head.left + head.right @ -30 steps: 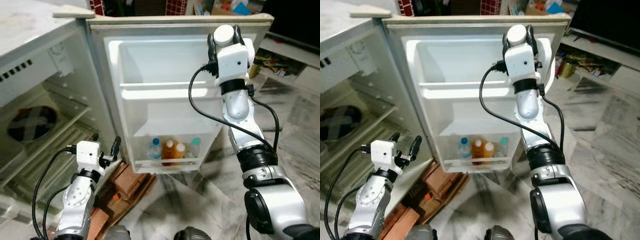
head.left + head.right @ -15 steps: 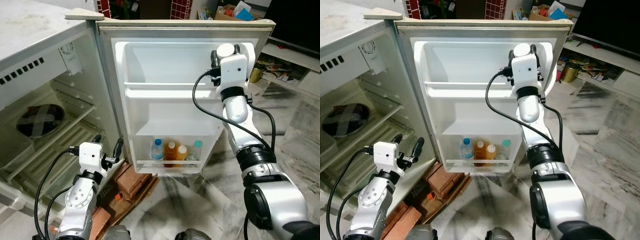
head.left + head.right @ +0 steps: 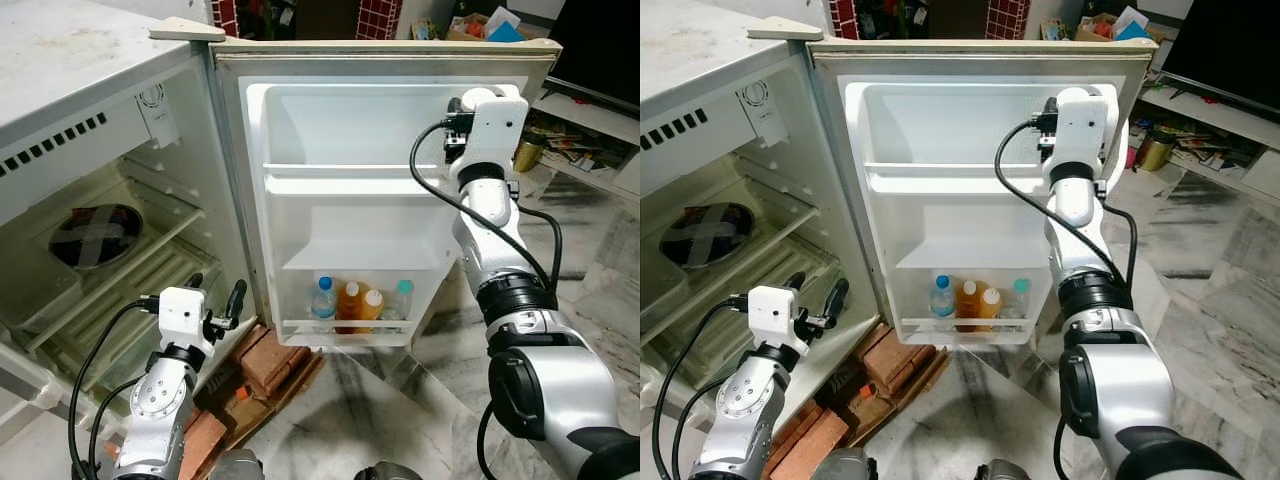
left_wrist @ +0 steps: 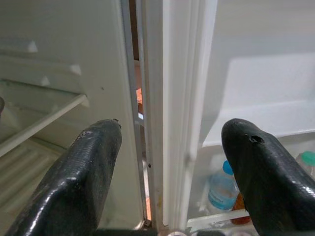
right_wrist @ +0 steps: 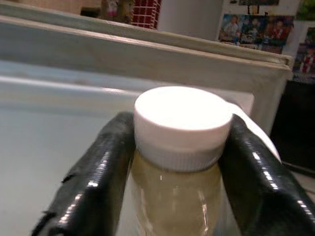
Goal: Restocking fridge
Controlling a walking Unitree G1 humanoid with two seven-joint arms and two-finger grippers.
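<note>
Red bricks [image 3: 262, 368] lie stacked on the marble floor [image 3: 440, 400]; a dark TV [image 3: 1220, 45] stands above a low shelf [image 3: 1210, 120] holding a brass pot [image 3: 1154, 153]

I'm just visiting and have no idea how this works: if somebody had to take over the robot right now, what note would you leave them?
Right gripper: shut on a white-capped bottle, raised at the open fridge door, near its top shelf.
Left gripper: open, empty, low by the door's hinge side.
Done: four bottles stand in the bottom door shelf.
Left: set the held bottle on a shelf, then close the door.
</note>
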